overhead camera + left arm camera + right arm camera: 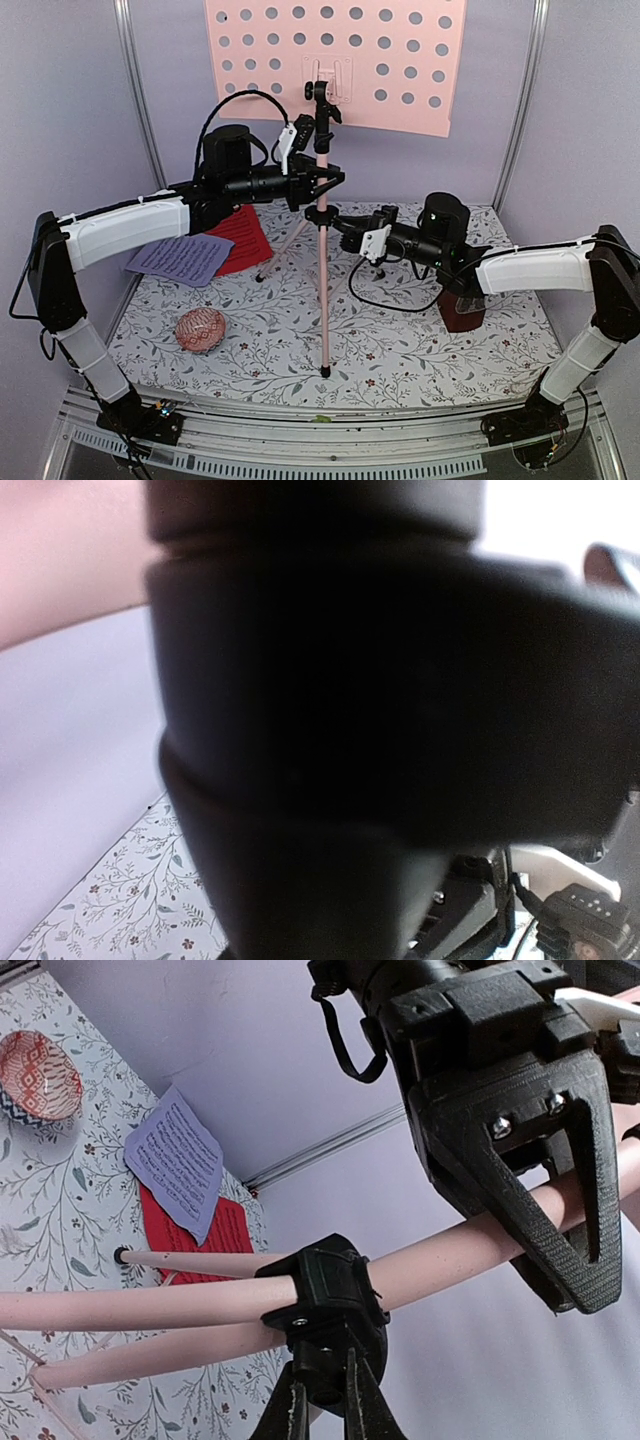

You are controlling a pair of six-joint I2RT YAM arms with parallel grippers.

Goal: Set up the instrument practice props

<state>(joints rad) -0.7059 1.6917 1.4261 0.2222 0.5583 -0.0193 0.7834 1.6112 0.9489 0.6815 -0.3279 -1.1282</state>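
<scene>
We are recording the pink music stand [322, 152] as standing upright near the middle of the floral counter [420, 350]. Its 3 legs are spreading out below a black collar [322, 1295]. Its perforated desk [330, 60] is sitting high against the back wall.

The left gripper [326, 182] is reaching in from the left side. In the right wrist view its jaws are clamping the stand's pink pole just above the collar.

The right gripper [338, 222] is sitting lower, level with the collar, on the stand's right side. Its jaws are standing narrow and pinching the knob on the collar's right side.

We are noting 2 printed pages lying flat at the rear left of the counter, beneath the left arm. The lavender sheet [180, 258] is overlapping the near-left part of the red sheet [243, 235].

The dark red-brown metronome [462, 310] is standing on the right side of the counter, well apart from the stand. The right forearm is partly hiding it.

A patterned red bowl [201, 330] is sitting alone at the front left.

A dark blurred mass is filling most of the left wrist view, and we are unable to say what it is.
</scene>
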